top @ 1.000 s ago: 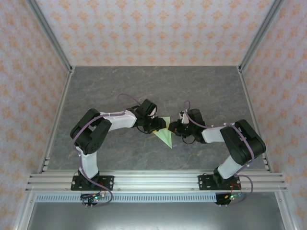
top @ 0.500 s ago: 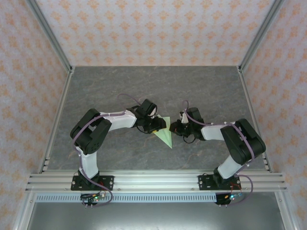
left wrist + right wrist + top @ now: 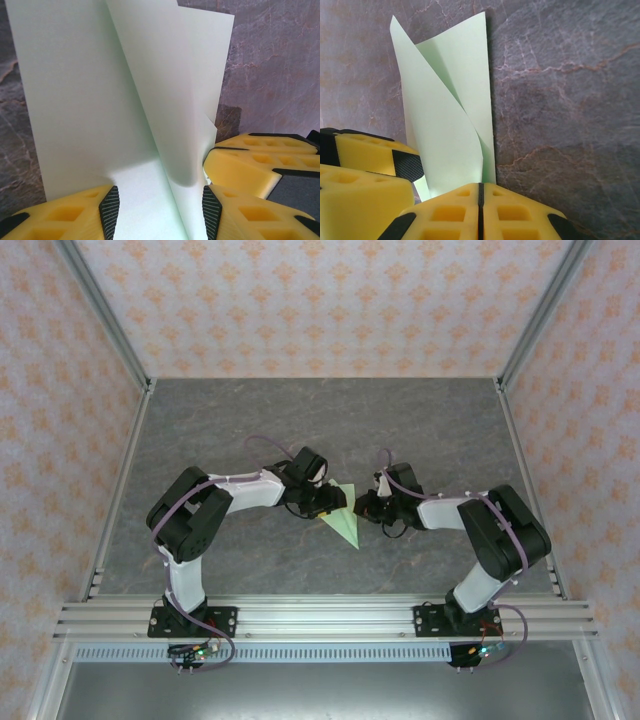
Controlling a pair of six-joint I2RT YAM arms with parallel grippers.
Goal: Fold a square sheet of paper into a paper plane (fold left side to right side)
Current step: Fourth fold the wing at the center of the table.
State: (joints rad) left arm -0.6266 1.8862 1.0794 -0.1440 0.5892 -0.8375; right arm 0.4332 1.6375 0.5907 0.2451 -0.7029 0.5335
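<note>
The square sheet of paper [image 3: 345, 523], pale green, lies mid-table folded into a wedge pointing at the near edge. My left gripper [image 3: 328, 502] stands over its left part, open. In the left wrist view its black pads [image 3: 110, 210] straddle the paper [image 3: 90, 100], with a raised flap curling up between them. My right gripper [image 3: 363, 508] meets the paper from the right. In the right wrist view this gripper [image 3: 480, 186] is shut, the curled flap [image 3: 445, 130] running into its tips. A left finger [image 3: 365, 152] shows beside it.
The grey marbled table [image 3: 250, 420] stretches wide on all sides of the paper. Patterned walls and metal frame posts [image 3: 105, 330] enclose it. An aluminium rail [image 3: 320, 618] carrying both arm bases runs along the near edge.
The right wrist has shifted slightly towards the far side. The paper and the left arm have stayed where they were.
</note>
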